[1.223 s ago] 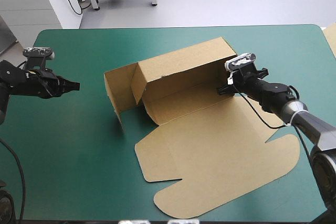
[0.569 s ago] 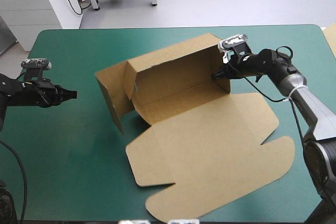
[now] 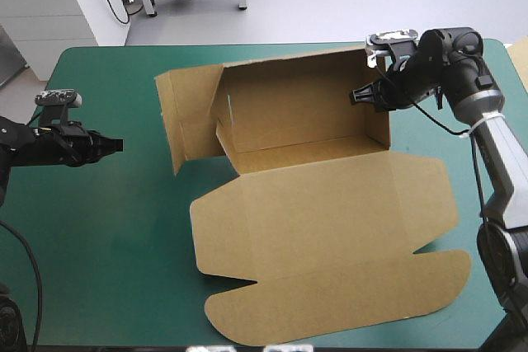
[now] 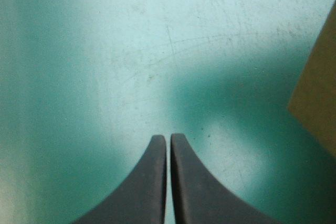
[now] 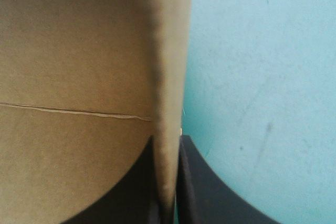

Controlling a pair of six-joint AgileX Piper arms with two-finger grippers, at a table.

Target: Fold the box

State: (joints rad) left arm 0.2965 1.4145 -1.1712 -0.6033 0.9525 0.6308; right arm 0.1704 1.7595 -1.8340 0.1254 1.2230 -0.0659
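The brown box lies partly folded on the teal-green table. Its back wall stands upright, a side flap sticks out at its left end, and the wide lid sheet lies flat toward the near edge. My right gripper is shut on the box's right end wall, whose board edge runs between the black fingers. My left gripper is shut with nothing in it, hovering over bare cover left of the box; a corner of the box shows ahead of it.
The bare teal-green cover stretches left of and in front of the box. The table's far edge runs just behind the raised back wall. A bit of brown board shows at the table's right edge.
My right gripper has pulled the box's right end toward the far right corner, turning the box a little so the back wall lies more squarely along the far edge. The left gripper has barely moved.
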